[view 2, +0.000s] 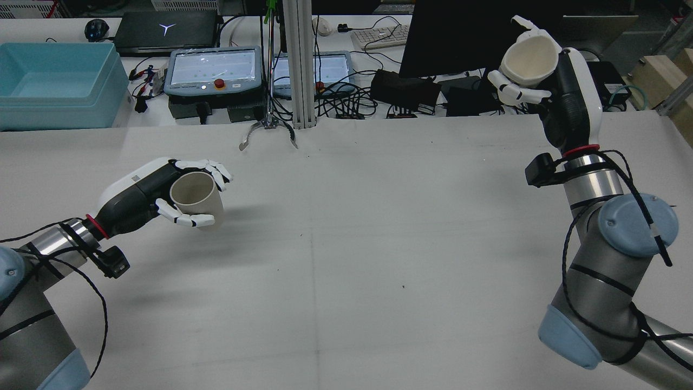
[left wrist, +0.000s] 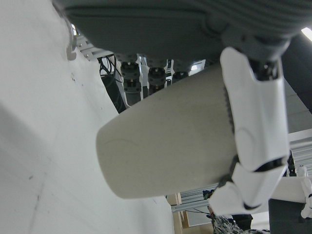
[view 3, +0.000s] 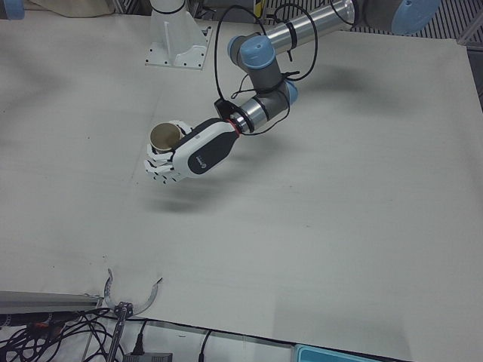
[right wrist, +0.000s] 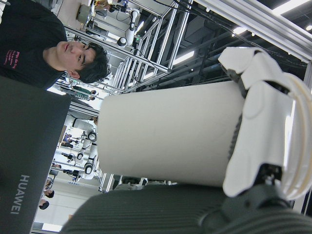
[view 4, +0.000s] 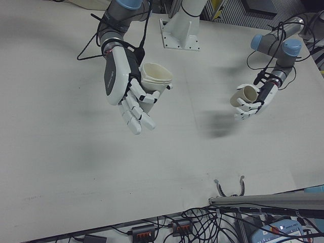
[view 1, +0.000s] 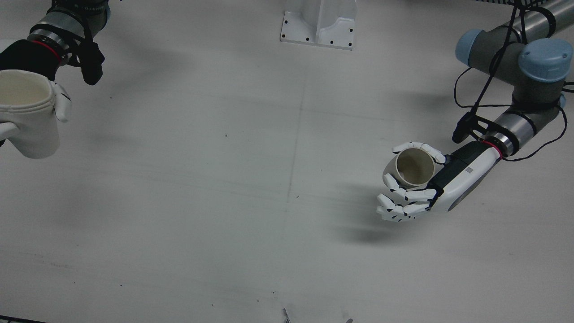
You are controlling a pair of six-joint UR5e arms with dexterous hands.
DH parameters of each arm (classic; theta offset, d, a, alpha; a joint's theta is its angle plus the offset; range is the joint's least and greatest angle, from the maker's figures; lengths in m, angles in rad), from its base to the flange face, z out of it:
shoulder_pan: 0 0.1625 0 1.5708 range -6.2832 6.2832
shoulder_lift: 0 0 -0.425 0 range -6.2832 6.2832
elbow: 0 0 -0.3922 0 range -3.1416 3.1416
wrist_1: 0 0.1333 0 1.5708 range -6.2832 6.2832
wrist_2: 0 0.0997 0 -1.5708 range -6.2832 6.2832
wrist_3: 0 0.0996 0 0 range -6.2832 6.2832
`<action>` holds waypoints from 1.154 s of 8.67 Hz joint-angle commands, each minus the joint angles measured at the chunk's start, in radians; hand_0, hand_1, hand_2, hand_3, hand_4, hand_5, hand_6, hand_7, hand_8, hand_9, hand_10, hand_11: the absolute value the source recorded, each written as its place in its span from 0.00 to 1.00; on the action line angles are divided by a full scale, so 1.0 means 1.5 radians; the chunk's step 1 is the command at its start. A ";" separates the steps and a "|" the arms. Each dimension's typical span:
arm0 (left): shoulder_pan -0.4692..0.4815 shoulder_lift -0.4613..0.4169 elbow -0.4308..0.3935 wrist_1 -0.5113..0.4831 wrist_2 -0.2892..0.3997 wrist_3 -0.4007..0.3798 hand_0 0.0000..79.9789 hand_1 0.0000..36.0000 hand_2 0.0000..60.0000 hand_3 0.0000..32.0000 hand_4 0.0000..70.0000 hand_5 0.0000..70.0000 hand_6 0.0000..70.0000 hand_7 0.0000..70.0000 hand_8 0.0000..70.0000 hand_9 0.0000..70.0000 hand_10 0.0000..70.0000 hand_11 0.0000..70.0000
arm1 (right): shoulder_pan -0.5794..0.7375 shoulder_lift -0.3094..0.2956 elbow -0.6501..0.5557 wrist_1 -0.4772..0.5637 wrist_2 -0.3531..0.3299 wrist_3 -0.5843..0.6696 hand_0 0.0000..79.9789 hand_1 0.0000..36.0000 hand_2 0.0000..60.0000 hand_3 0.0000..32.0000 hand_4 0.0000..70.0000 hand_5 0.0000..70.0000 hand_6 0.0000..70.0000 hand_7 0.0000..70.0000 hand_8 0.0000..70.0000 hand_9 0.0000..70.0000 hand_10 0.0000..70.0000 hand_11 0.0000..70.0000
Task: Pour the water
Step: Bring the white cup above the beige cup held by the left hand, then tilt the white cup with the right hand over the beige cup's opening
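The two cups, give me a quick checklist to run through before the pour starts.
1. Left hand shut on the tan cup: ok.
2. Right hand shut on the white cup: ok.
3. Tan cup roughly upright, mouth up, ready to receive: ok.
4. White cup above the tan cup: not ok; they are at opposite sides of the table.
5. Water in the white cup: cannot tell; none visible.
6. Table between the hands free of objects: ok.

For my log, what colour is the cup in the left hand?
The cup is off-white or pale beige, with a darker beige inside; the front view shows it best.
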 commanded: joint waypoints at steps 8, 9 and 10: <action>0.105 -0.195 0.106 0.033 -0.003 0.018 0.72 1.00 1.00 0.00 0.73 1.00 0.31 0.56 0.25 0.39 0.19 0.31 | -0.134 0.057 0.089 -0.001 -0.031 -0.358 0.68 0.73 0.55 0.00 0.24 1.00 0.16 0.24 0.06 0.11 0.08 0.15; 0.102 -0.202 0.106 0.035 -0.002 0.018 0.72 1.00 1.00 0.00 0.73 1.00 0.31 0.56 0.25 0.39 0.19 0.31 | -0.154 0.056 0.126 0.000 -0.034 -0.447 0.67 0.72 0.55 0.00 0.20 1.00 0.15 0.24 0.05 0.10 0.07 0.13; 0.100 -0.203 0.106 0.035 -0.002 0.017 0.72 1.00 1.00 0.00 0.73 1.00 0.32 0.56 0.25 0.39 0.19 0.31 | -0.166 0.053 0.146 -0.001 -0.035 -0.510 0.67 0.71 0.54 0.00 0.19 1.00 0.15 0.24 0.05 0.10 0.07 0.12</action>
